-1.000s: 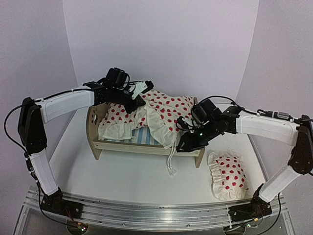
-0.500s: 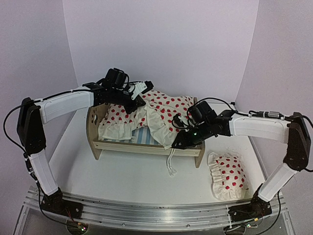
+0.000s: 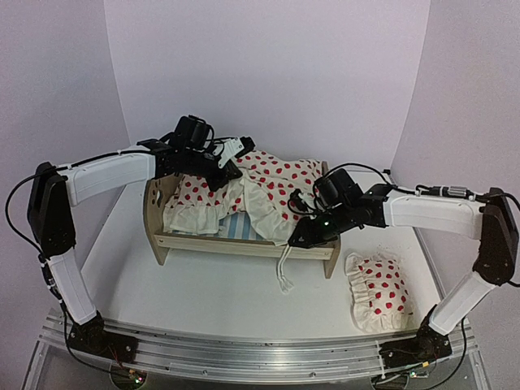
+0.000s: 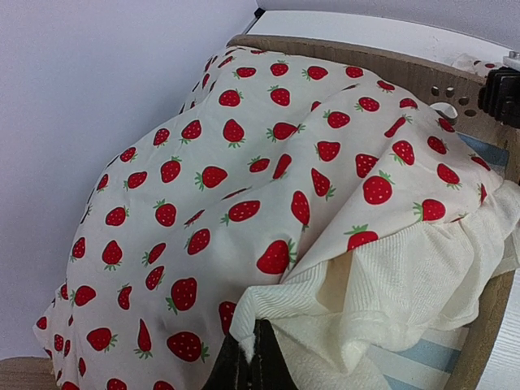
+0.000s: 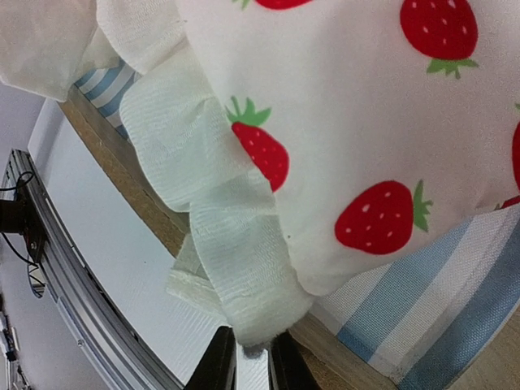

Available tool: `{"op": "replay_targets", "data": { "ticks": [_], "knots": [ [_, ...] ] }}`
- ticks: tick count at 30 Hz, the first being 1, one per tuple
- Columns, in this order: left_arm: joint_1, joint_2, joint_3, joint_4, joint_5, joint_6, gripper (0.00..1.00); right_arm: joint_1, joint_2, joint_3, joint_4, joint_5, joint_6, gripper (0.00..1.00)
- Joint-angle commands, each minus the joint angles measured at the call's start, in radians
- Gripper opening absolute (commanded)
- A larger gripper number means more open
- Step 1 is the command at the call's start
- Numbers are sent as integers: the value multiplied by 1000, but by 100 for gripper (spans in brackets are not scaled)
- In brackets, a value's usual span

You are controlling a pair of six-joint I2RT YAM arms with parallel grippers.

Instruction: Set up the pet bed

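Observation:
The pet bed (image 3: 244, 244) stands mid-table, its rounded headboard (image 3: 154, 203) on the left and a strip of striped mattress (image 3: 236, 226) showing. A cream red-spotted ruffled blanket (image 3: 272, 191) lies bunched over it. My left gripper (image 3: 231, 166) is above the bed's far side. In the left wrist view the gripper (image 4: 248, 366) is shut on the blanket's ruffled edge (image 4: 268, 313). My right gripper (image 3: 296, 238) is at the front rail near the footboard. In the right wrist view the gripper (image 5: 252, 361) is closing on the ruffle (image 5: 236, 268) over the rail (image 5: 134, 158).
A matching red-spotted pillow (image 3: 378, 291) lies on the white table to the right of the bed. Blanket ties (image 3: 284, 272) hang over the front rail onto the table. Purple walls close in at the back and sides.
My right gripper has shifted a little to the left along the front rail, and is closing on the blanket's edge. The left arm has barely moved.

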Motion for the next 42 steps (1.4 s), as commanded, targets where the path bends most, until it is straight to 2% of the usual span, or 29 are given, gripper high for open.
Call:
{"op": "replay_targets", "data": {
  "ticks": [1,4,8,10,14,18,25,35,42],
  "knots": [
    [7,-70,-2,33,10,5,0,-8,-28,-14,-3,-25,-5,10],
    [7,-77,-11,35,11,5,0,-10,-23,-19,-2,-24,-5,0],
    [6,-89,-22,37,9,5,0,-10,-33,-2,-21,-3,-7,0],
    [7,-95,-29,40,10,4,0,-10,-53,38,-86,54,-33,0],
    [7,-107,-46,35,41,-1,0,-10,-86,178,-276,301,-128,0],
    [-8,-117,-52,21,136,-28,0,-10,-92,304,-416,539,-230,0],
    [-76,-98,-68,38,236,-80,0,-10,-61,440,-450,806,-404,0],
    [-77,-82,-57,47,203,-88,0,-10,-51,520,-453,821,-506,0],
    [-77,-80,-57,44,184,-80,0,-10,-98,407,-460,706,-431,0]
  ]
}}
